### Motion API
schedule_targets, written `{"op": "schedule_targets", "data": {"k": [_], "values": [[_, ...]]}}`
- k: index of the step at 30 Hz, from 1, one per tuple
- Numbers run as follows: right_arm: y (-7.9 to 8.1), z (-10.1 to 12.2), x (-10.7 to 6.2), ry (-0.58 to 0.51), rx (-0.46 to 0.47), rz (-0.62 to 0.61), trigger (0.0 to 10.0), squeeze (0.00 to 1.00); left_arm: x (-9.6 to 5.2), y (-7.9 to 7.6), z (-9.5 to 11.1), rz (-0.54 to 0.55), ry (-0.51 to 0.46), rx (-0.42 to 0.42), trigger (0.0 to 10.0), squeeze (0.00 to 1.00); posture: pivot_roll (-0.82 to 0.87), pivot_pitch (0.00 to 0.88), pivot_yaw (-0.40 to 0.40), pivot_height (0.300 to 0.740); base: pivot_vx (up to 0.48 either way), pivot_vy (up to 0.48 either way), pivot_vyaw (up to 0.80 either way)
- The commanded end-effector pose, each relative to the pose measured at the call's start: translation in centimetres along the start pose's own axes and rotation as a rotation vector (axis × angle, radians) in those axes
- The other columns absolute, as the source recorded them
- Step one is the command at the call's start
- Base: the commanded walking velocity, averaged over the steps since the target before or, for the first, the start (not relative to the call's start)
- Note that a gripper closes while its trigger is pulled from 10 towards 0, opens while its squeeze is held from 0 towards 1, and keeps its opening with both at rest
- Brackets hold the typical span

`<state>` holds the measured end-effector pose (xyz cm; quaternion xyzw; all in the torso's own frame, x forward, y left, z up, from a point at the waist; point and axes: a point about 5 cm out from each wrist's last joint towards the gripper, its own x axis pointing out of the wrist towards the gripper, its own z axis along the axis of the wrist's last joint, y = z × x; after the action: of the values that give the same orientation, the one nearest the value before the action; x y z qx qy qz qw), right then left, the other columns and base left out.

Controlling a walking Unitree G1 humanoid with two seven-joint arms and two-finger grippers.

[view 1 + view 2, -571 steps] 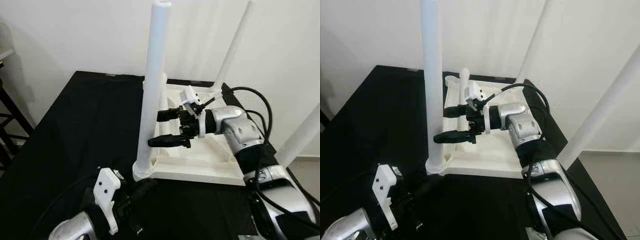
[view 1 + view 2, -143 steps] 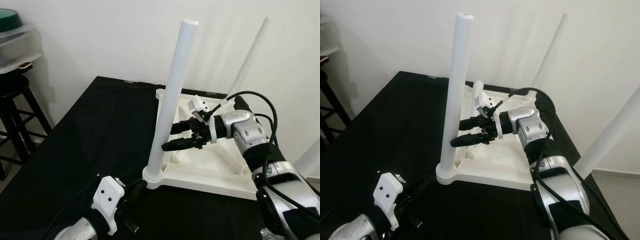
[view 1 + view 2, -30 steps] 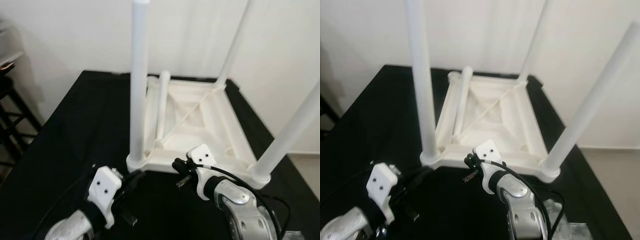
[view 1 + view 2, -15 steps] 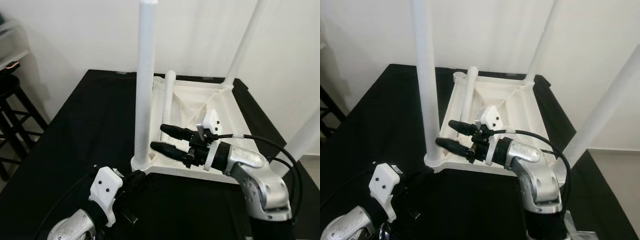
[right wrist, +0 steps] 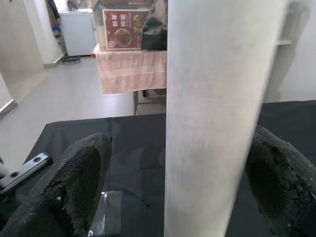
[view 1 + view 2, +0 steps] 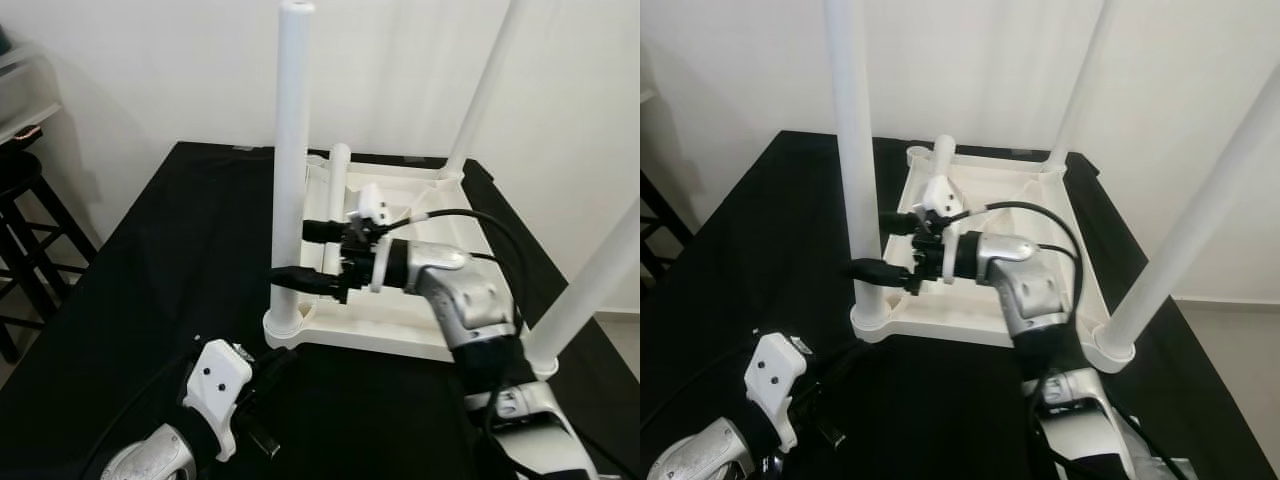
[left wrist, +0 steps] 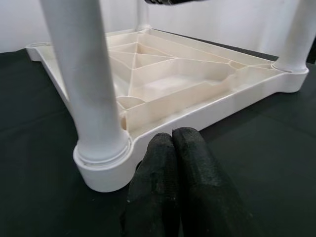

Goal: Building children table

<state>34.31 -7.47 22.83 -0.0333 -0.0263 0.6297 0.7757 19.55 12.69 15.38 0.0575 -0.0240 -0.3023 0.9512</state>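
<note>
A white plastic children's table (image 6: 440, 320) lies upside down on a black-covered surface. Three legs stand upright in its corners: the near-left leg (image 6: 292, 150), the far-right leg (image 6: 487, 85) and the near-right leg (image 6: 592, 285). A loose leg (image 6: 336, 195) lies inside the frame along its left side. My right gripper (image 6: 296, 254) is open, with one finger on each side of the near-left leg (image 5: 217, 113) at mid-height. My left gripper (image 7: 172, 136) is shut on nothing. It rests low on the black cloth, just in front of that leg's corner socket (image 7: 101, 165).
A black stool (image 6: 22, 205) stands off the left edge of the black surface (image 6: 150, 260). A white wall rises close behind. The right arm's cable (image 6: 500, 235) loops over the frame. The near-right leg stands near the right edge.
My right gripper has moved left from above the frame's near edge, and its open fingers now straddle the near-left leg. The left gripper has stayed by the corner.
</note>
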Motion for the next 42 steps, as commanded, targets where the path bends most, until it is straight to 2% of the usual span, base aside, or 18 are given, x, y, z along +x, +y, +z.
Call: {"op": "schedule_targets", "data": {"k": [1,3,5,6,14,20,21,23,24,25,26,27,28,34,37,38,41,42], "values": [[-0.1,-0.1,0.8,-0.006,0.012,0.048,10.0,0.00,-0.1,-0.4,0.0,-0.011,0.007,-0.006,10.0,0.00,0.14,0.054,-0.100,0.740,0.000,0.000,0.00],[-0.1,-0.2,1.6,-0.027,0.040,0.102,9.1,0.00,-0.2,-0.5,0.0,-0.011,0.007,-0.008,10.0,0.00,0.15,0.056,-0.101,0.740,0.000,0.000,0.00],[-0.1,-0.2,1.6,-0.027,0.040,0.102,9.1,0.00,-0.2,-0.5,0.0,-0.011,0.007,-0.008,10.0,0.00,0.15,0.056,-0.101,0.740,0.000,0.000,0.00],[-0.2,-0.3,1.9,-0.032,0.044,0.113,0.0,0.00,-0.2,-0.6,0.0,-0.011,0.007,-0.009,10.0,0.00,0.15,0.057,-0.102,0.740,0.000,0.000,0.00],[-1.4,-0.4,1.3,-0.068,0.048,0.070,0.0,0.00,-0.1,-0.6,0.1,-0.010,0.004,-0.013,10.0,0.00,0.14,0.063,-0.104,0.740,0.000,0.000,0.00],[-1.7,-1.1,-0.6,-0.013,0.004,-0.092,0.0,0.00,0.0,-0.6,0.2,-0.010,-0.001,-0.014,10.0,0.00,0.12,0.071,-0.112,0.740,0.000,0.000,0.00],[-1.0,-1.9,-1.6,0.011,0.013,-0.250,0.0,0.00,0.0,-0.5,0.3,-0.009,-0.003,-0.013,10.0,0.00,0.11,0.080,-0.117,0.740,0.000,0.000,0.00],[-0.4,-2.3,-1.9,0.015,0.027,-0.323,0.0,0.00,0.0,-0.5,0.3,-0.008,-0.003,-0.013,10.0,0.00,0.11,0.080,-0.117,0.740,0.000,0.000,0.00],[0.6,-3.5,-2.1,0.031,0.063,-0.603,0.0,0.00,0.0,-0.3,0.3,-0.007,-0.004,-0.011,10.0,0.00,0.10,0.084,-0.115,0.740,0.000,0.000,0.00],[0.6,-3.5,-2.1,0.031,0.063,-0.603,0.0,0.00,0.0,-0.3,0.3,-0.007,-0.004,-0.011,10.0,0.00,0.10,0.084,-0.115,0.740,0.000,0.000,0.00],[2.9,-5.7,-2.8,0.124,0.116,-0.818,0.0,0.00,-0.1,-0.1,0.4,-0.006,-0.004,-0.010,10.0,0.00,0.08,0.092,-0.099,0.740,0.000,0.000,0.00],[2.9,-5.7,-2.8,0.124,0.116,-0.818,0.0,0.00,-0.1,-0.1,0.4,-0.006,-0.004,-0.010,10.0,0.00,0.08,0.092,-0.099,0.740,0.000,0.000,0.00],[6.5,-6.8,-2.7,0.219,0.051,-0.849,0.0,0.00,0.0,0.4,0.2,-0.008,0.001,-0.004,10.0,0.00,0.07,0.081,-0.075,0.740,0.000,0.000,0.00],[5.1,-6.0,-3.5,0.177,0.060,-0.807,0.0,0.00,0.1,0.6,0.0,-0.009,0.002,-0.006,10.0,0.00,0.08,0.068,-0.094,0.740,0.000,0.000,0.00],[5.6,-6.3,-3.0,0.199,0.090,-0.754,0.0,0.00,0.0,0.7,0.1,0.000,0.002,-0.003,10.0,0.00,0.08,0.067,-0.092,0.740,0.000,0.000,0.00],[6.0,-6.3,-2.6,0.202,0.097,-0.717,10.0,0.00,-0.1,0.7,0.1,0.005,0.001,-0.002,10.0,0.00,0.09,0.066,-0.097,0.740,0.000,0.000,0.00],[6.3,-5.9,-2.2,0.182,0.113,-0.681,10.0,0.00,-0.1,0.8,0.1,0.006,0.001,-0.001,10.0,0.00,0.08,0.063,-0.090,0.740,0.000,0.000,0.00],[6.3,-5.1,-1.9,0.124,0.134,-0.612,10.0,1.00,-0.1,0.8,0.1,0.005,0.001,-0.003,10.0,0.00,0.08,0.059,-0.084,0.740,0.000,0.000,0.00]]}}
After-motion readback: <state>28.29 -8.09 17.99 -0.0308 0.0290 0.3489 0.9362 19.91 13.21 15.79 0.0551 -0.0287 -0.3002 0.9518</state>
